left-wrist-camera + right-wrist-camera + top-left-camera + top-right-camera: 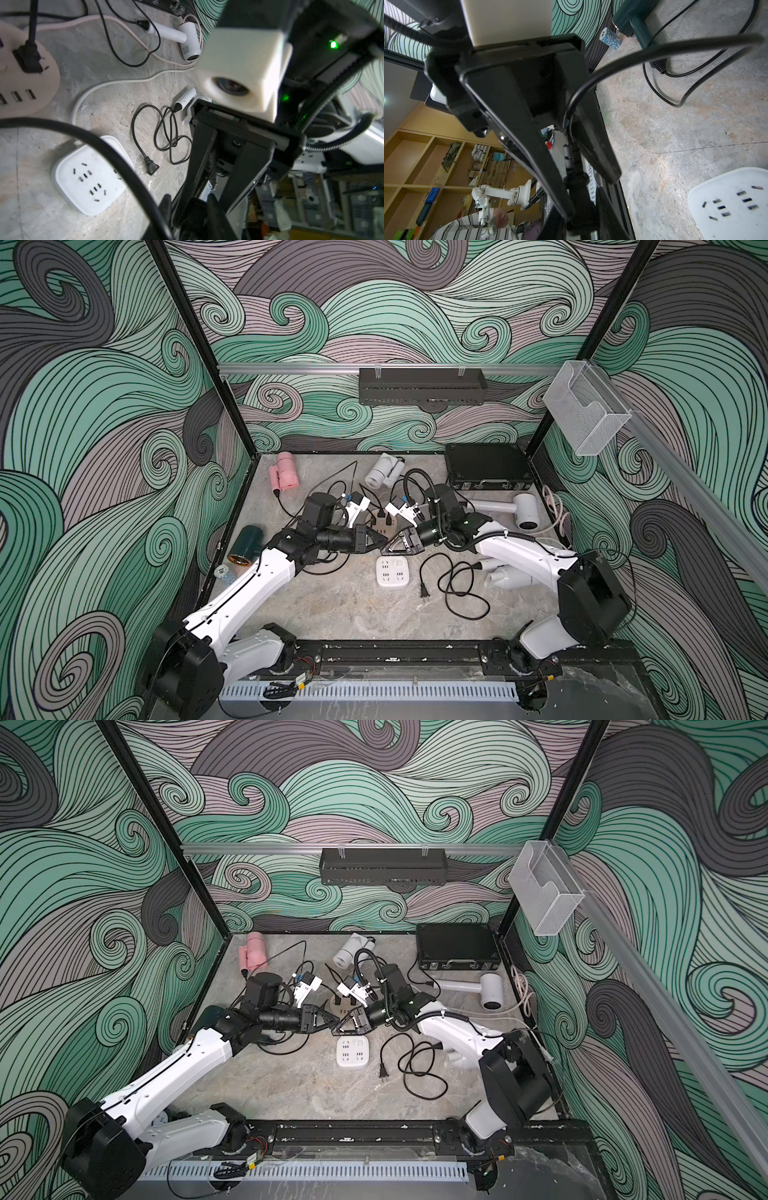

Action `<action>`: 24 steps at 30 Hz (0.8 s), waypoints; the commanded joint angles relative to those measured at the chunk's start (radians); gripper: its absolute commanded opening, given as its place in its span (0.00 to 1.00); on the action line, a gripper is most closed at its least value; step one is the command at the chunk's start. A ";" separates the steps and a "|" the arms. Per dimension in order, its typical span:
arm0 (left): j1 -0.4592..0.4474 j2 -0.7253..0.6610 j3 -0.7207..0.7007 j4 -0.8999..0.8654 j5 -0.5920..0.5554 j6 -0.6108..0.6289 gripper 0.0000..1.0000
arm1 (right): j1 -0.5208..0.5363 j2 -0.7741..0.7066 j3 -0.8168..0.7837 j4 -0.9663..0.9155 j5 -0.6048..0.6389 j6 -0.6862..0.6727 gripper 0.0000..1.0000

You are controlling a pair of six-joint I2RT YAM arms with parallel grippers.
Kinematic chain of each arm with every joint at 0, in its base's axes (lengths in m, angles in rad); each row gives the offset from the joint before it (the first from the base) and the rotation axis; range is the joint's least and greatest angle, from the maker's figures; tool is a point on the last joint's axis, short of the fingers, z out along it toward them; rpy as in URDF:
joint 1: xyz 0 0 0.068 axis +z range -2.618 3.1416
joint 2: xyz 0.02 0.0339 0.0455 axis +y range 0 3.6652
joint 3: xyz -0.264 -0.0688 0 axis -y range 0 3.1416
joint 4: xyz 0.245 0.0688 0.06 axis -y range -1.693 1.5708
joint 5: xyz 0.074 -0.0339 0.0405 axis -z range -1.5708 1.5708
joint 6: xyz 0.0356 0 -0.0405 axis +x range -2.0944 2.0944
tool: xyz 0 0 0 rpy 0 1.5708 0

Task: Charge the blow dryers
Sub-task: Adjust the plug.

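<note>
Top views show five blow dryers lying on the worktop (pixel 353 614): the pink blow dryer (pixel 284 472) and a white blow dryer (pixel 382 472) at the back, the green blow dryer (pixel 247 545) by the left wall, a second white blow dryer (pixel 525 510) near the black case (pixel 484 466), and a third white blow dryer (pixel 505 576) partly under the right arm. Two black plugs (pixel 380 514) sit in the round hub (pixel 373 526). The square hub (pixel 392 571) has none, and a loose plug (pixel 424 593) lies near it. So I think less than half the job is done. The left claw (pixel 380 542) and right claw (pixel 390 548) meet tip to tip above the square hub.

Only the right wrist view shows why: a black cord (pixel 654 49) runs between the left claw's spread fingers (pixel 519 135), not pinched, and the right claw looks closed on its plug end (pixel 577 195). Whose cord it is, I cannot tell. The left wrist view shows the square hub's empty holes up close, and the third white blow dryer's cord running to the loose plug.
</note>
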 commanded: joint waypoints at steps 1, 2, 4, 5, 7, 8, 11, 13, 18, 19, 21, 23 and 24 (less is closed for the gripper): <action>0.013 0.014 0.031 -0.038 -0.039 -0.033 0.43 | 0.005 -0.026 0.018 -0.041 0.073 -0.041 0.14; 0.015 0.018 0.038 -0.045 -0.046 -0.045 0.46 | 0.005 -0.033 0.018 -0.054 0.091 -0.051 0.14; 0.016 0.032 0.057 -0.066 -0.057 -0.069 0.48 | 0.005 -0.049 0.011 -0.063 0.136 -0.063 0.14; 0.016 0.040 0.067 -0.081 -0.067 -0.076 0.48 | 0.004 -0.057 0.006 -0.059 0.159 -0.061 0.14; 0.016 0.056 0.084 -0.110 -0.071 -0.101 0.50 | 0.005 -0.076 0.001 -0.069 0.228 -0.069 0.14; 0.016 0.061 0.087 -0.107 -0.066 -0.122 0.51 | 0.008 -0.087 0.000 -0.080 0.265 -0.077 0.14; 0.016 0.079 0.089 -0.118 -0.054 -0.150 0.52 | 0.027 -0.130 -0.019 -0.084 0.387 -0.100 0.14; 0.016 0.085 0.080 -0.119 -0.058 -0.148 0.51 | 0.045 -0.149 -0.027 -0.092 0.479 -0.117 0.14; 0.016 0.105 0.060 -0.057 -0.036 -0.194 0.48 | 0.123 -0.148 -0.008 -0.155 0.657 -0.187 0.11; 0.016 0.110 0.062 -0.054 -0.035 -0.201 0.47 | 0.139 -0.148 -0.005 -0.157 0.685 -0.195 0.11; 0.016 0.121 0.068 -0.065 -0.034 -0.208 0.42 | 0.170 -0.149 0.000 -0.163 0.750 -0.211 0.10; 0.015 0.132 0.073 -0.072 -0.026 -0.221 0.34 | 0.189 -0.151 0.001 -0.163 0.820 -0.210 0.10; 0.016 0.134 0.073 -0.071 -0.017 -0.228 0.31 | 0.191 -0.152 -0.001 -0.157 0.850 -0.201 0.10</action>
